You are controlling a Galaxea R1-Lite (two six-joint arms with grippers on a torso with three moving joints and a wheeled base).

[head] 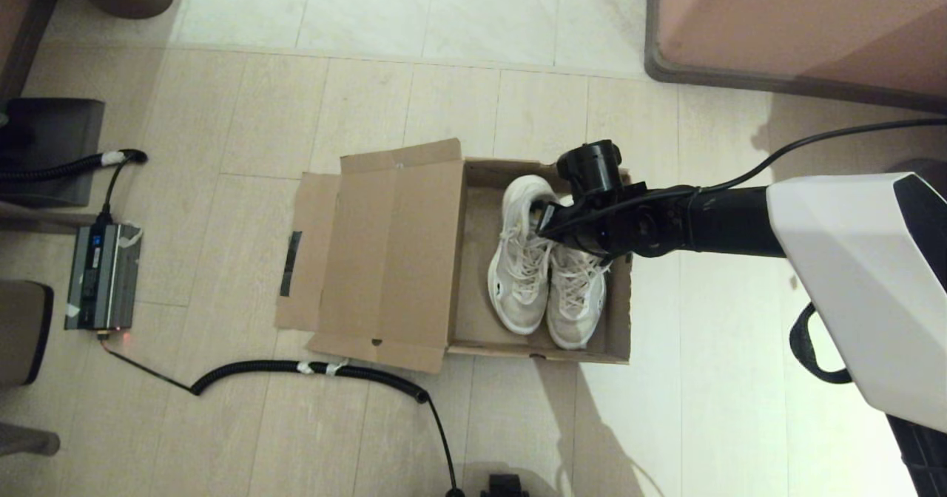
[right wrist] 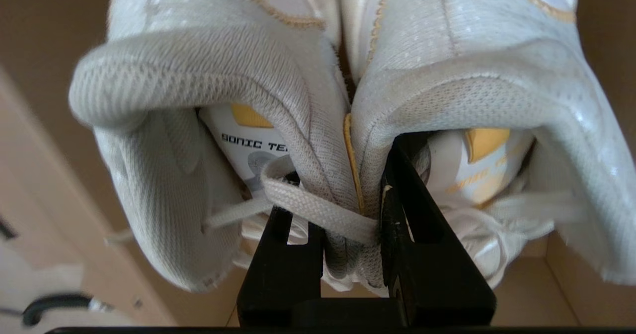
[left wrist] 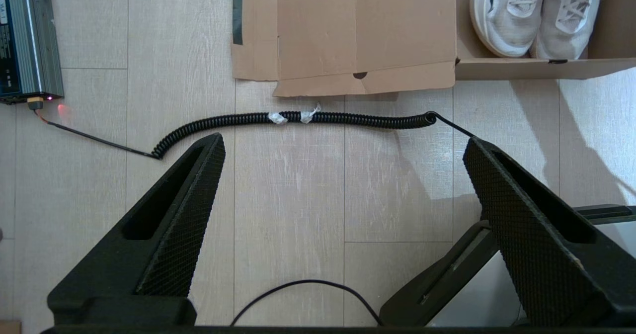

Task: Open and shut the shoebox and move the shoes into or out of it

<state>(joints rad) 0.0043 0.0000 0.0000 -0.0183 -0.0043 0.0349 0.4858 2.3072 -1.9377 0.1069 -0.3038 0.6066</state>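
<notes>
A: So where are the sneakers [head: 544,275]?

B: Side by side in the right half of the open shoebox [head: 473,260], which sits on the floor with its lid flap laid out flat to the left.

A: And the right gripper [right wrist: 343,214]?

B: Down at the heels, one finger inside each shoe, clamped on the two inner collars pressed together, with a lace caught between.

A: How will they handle?

B: Likely light, but the mesh is soft and should sag, so toes may droop. The padded collars look the firmest hold; the lace could slip.

A: The left gripper [left wrist: 343,175]?

B: Fingers wide apart, holding nothing, hanging over bare floor near a coiled cable [left wrist: 298,119].
</notes>
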